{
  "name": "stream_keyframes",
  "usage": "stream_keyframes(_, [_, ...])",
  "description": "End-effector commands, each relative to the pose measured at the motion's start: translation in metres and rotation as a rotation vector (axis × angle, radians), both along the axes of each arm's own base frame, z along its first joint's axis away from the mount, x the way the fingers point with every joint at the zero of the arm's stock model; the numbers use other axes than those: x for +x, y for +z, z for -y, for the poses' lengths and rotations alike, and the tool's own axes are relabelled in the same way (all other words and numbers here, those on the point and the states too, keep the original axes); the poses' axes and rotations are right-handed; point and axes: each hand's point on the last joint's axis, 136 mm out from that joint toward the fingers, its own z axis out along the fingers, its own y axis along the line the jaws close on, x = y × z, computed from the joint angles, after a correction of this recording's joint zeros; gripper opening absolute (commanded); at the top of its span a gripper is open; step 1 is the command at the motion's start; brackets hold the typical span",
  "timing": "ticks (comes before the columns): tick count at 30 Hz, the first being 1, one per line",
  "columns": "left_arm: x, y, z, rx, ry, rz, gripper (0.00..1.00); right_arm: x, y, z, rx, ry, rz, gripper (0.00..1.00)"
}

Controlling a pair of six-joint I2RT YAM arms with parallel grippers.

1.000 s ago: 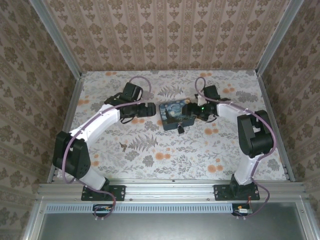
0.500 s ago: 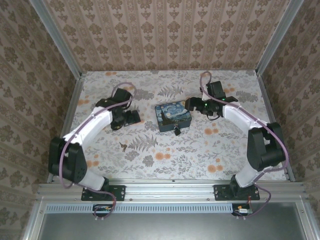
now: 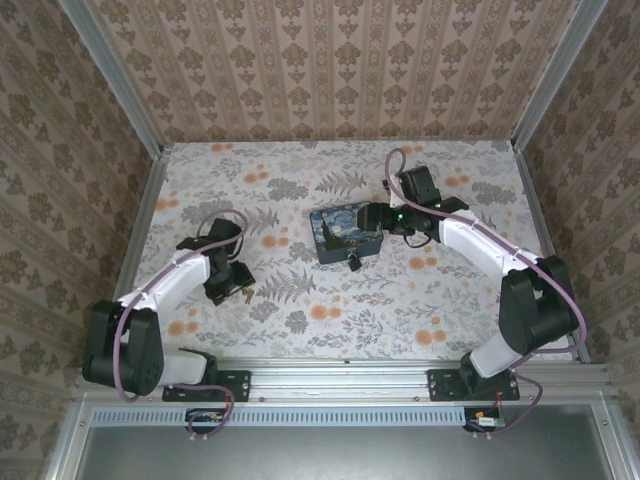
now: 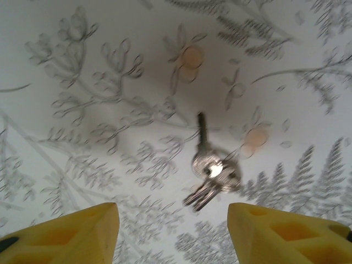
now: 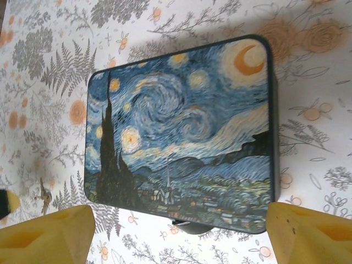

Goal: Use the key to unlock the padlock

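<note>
Padlock (image 3: pixel 354 260) sits against the swirl-painted box (image 5: pixel 181 126); left tool (image 4: pixel 171 208) spread empty over the keys (image 4: pixel 212 171), right tool (image 5: pixel 179 208) likewise unclenched.

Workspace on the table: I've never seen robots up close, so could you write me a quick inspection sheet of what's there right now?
Surface: table with a flower and fern print, flat.
Job's things: keys on a ring, lying flat near the left arm; tiny dark padlock at the near side of the swirl-painted box, lid down.
Clutter: nothing seen.
Grippers: left gripper open, poised over the keys, none gripped; right gripper open, above the box.
Cables: purple cable looping along each arm, off the things.
Surroundings: wallpapered walls on three sides; metal rail at the near edge.
</note>
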Motion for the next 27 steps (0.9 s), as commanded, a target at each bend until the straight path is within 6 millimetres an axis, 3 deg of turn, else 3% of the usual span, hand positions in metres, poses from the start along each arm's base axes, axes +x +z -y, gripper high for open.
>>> stream_keyframes(1, [0.023,-0.001,0.012,-0.050,0.008,0.039,0.57,-0.003,0.005,-0.010,0.009,0.037,0.001,0.82])
stream_keyframes(10, [0.017,-0.029,0.003,0.009,0.019,-0.019,0.40,-0.006,0.003,-0.023,0.026,0.067,-0.006,0.81])
stream_keyframes(17, [0.001,-0.047,-0.002,0.037,0.030,-0.066,0.34,-0.008,0.015,-0.029,0.034,0.094,0.015,0.81])
stream_keyframes(20, [-0.001,-0.053,-0.002,0.035,0.024,-0.080,0.25,-0.010,0.020,-0.031,0.036,0.102,0.020,0.81])
stream_keyframes(23, [-0.003,-0.054,-0.001,0.031,0.021,-0.088,0.22,-0.014,0.024,-0.031,0.032,0.112,0.025,0.81])
stream_keyframes(27, [-0.001,-0.046,0.002,0.018,0.010,-0.070,0.08,-0.018,0.027,-0.032,0.031,0.123,0.032,0.81])
